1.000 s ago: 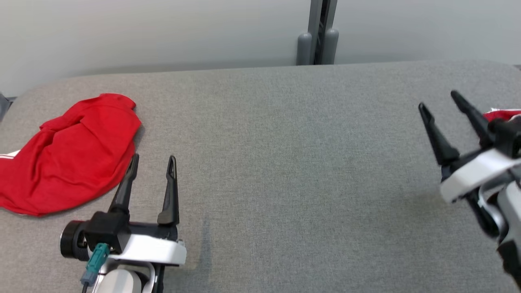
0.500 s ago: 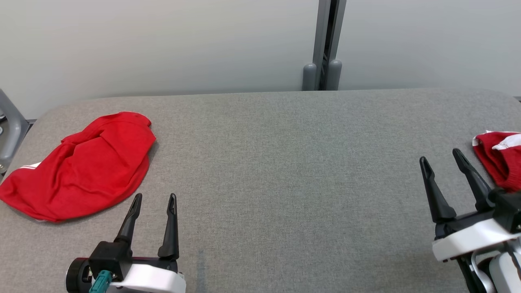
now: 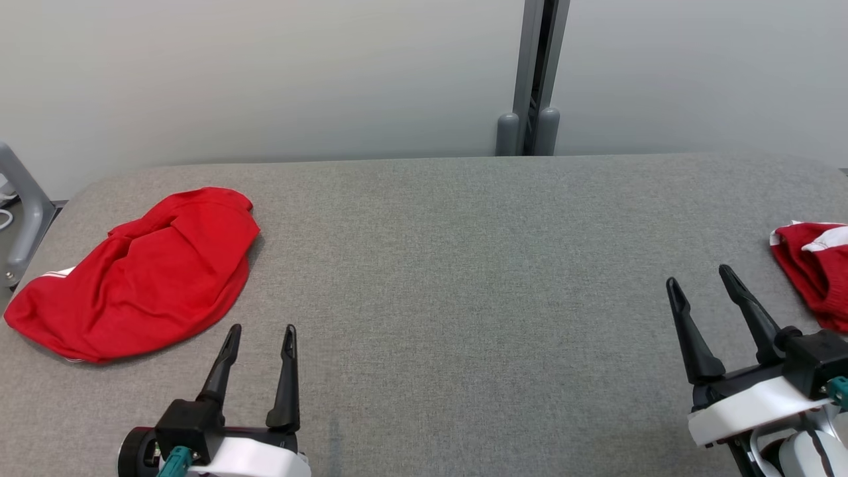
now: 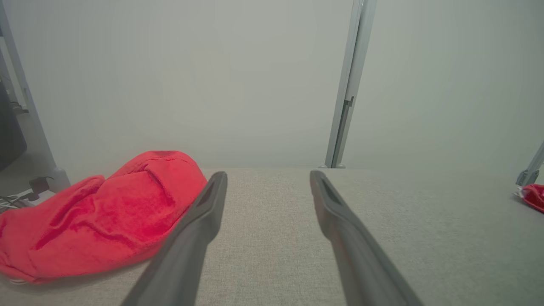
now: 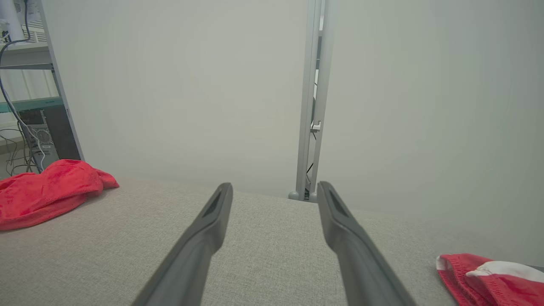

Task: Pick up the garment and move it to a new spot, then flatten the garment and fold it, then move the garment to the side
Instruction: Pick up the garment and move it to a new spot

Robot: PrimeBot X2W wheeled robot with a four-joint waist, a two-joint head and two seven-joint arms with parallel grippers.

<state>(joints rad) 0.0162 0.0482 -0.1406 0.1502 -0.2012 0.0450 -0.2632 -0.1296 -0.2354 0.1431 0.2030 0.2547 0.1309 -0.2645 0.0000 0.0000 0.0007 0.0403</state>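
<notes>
A red garment [image 3: 139, 271] lies bunched on the left of the grey table [image 3: 464, 265]; it also appears in the left wrist view [image 4: 102, 212] and the right wrist view [image 5: 46, 187]. A second red garment with white trim [image 3: 811, 275] lies at the right edge [image 5: 488, 276]. My left gripper [image 3: 262, 329] is open and empty near the front edge, just right of the left garment and apart from it [image 4: 268, 175]. My right gripper [image 3: 699, 277] is open and empty, a little left of the trimmed garment [image 5: 275, 185].
A grey post [image 3: 533, 79] stands behind the table's far edge against a pale wall. A grey metal frame [image 3: 23, 205] sits off the table's left end. Bare table surface stretches between the two garments.
The head camera has tilted, shifting the picture down. Both grippers have drawn back toward the near edge, and the left fingertip no longer overlaps the left garment's edge in the head view. Both stay open.
</notes>
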